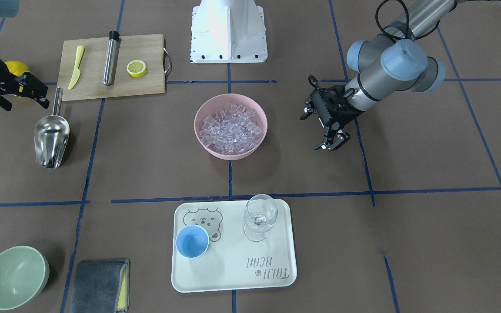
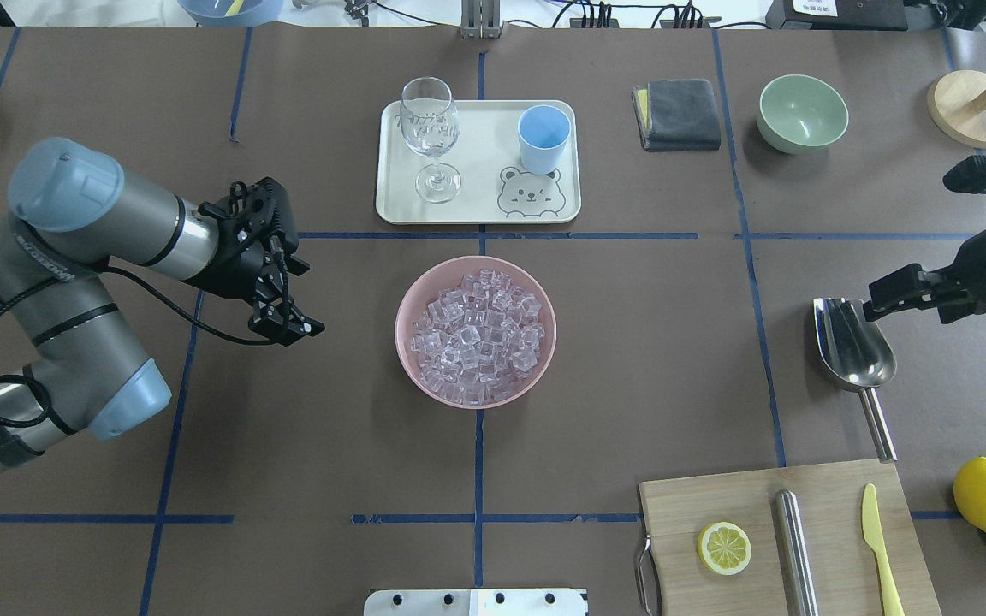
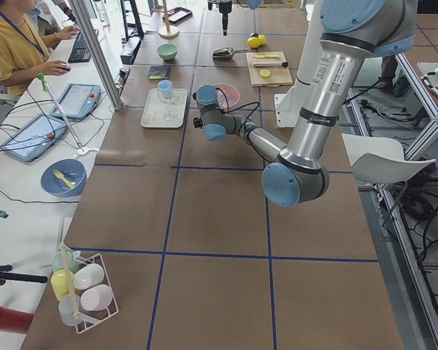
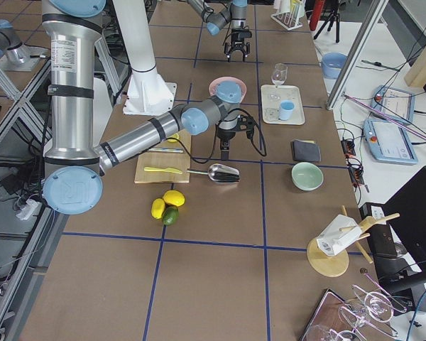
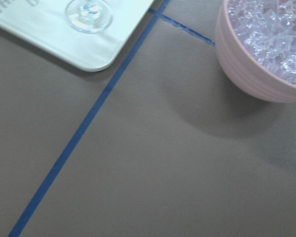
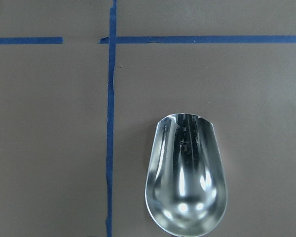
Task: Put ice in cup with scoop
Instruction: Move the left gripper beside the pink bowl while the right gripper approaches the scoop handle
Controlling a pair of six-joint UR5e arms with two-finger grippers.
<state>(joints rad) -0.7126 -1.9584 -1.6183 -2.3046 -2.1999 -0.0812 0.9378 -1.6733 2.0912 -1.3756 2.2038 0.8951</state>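
The steel scoop [image 1: 51, 139] lies on the table on my right side, trough up and empty; it also shows in the overhead view [image 2: 852, 346] and the right wrist view [image 6: 186, 177]. My right gripper [image 1: 24, 99] hangs above it, open and empty. The ice [image 1: 231, 126] fills a pink bowl [image 2: 407, 359] at the table's centre. The light-blue cup [image 1: 192, 241] stands upright on a cream tray [image 1: 233, 274] beyond the bowl. My left gripper [image 2: 288, 323] is open and empty, to the left of the bowl [image 5: 246, 74].
A wine glass [image 1: 260, 216] stands on the tray next to the cup. A cutting board [image 1: 94, 87] behind the scoop holds a steel cylinder [image 1: 111, 56], a lemon half [image 1: 136, 68] and a yellow knife [image 1: 76, 66]. A green bowl [image 1: 14, 277] and a grey cloth [image 1: 98, 287] lie at the far right.
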